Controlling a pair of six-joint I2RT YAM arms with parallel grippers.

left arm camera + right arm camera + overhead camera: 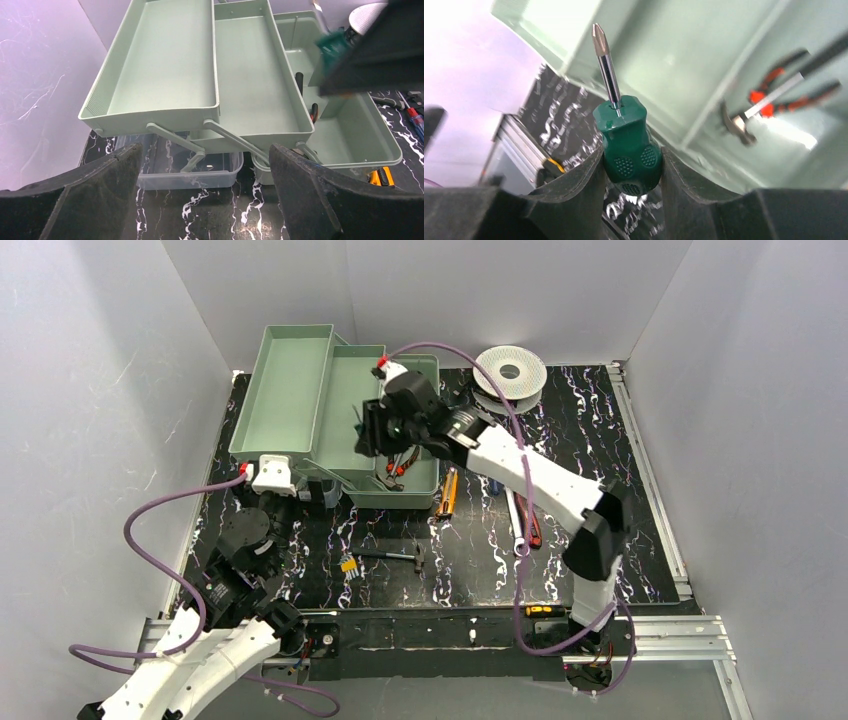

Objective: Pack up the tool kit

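The tool kit's pale green box stands open at the back left, its trays (285, 390) (165, 70) fanned out over the clear lid (190, 172). My right gripper (372, 432) (631, 170) hangs over the box's middle tray, shut on the handle of a stubby green screwdriver (628, 145) whose tip points away from the camera. Red-handled pliers (781, 85) (395, 468) and a metal-headed tool (736, 125) lie in the base. My left gripper (305, 490) (205, 195) is open and holds nothing, high over the table just in front of the trays.
A round white wire spool (510, 370) sits at the back, right of the box. Loose tools lie on the black marbled table: an orange-handled one (449, 492), a small hammer (402, 556), a yellow piece (348, 564), a red-handled screwdriver (534, 527). Grey walls enclose the table.
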